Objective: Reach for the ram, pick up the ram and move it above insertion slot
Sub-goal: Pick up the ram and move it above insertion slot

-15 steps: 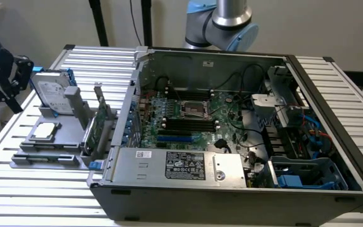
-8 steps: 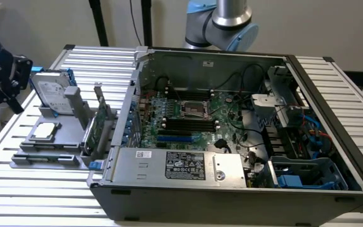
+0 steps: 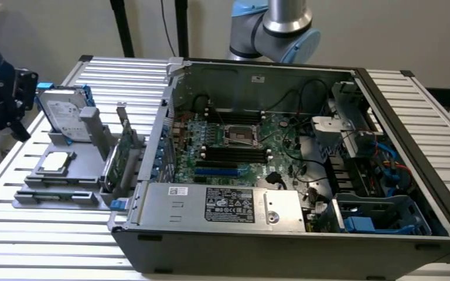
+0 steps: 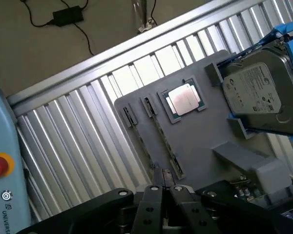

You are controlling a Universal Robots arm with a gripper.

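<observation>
Closest to the wrist camera, the end effector (image 4: 164, 189) has its fingertips drawn together with nothing between them, hanging over the grey holder (image 4: 200, 141). The ram (image 4: 162, 138) lies as a thin strip in that holder's long slot, beside the processor (image 4: 184, 101). In the exterior view the holder sits on the slatted worktop (image 3: 45, 240) at nine o'clock of the open computer case (image 3: 287, 249), with the hard drive (image 3: 62, 112) standing at the holder's twelve o'clock.
</observation>
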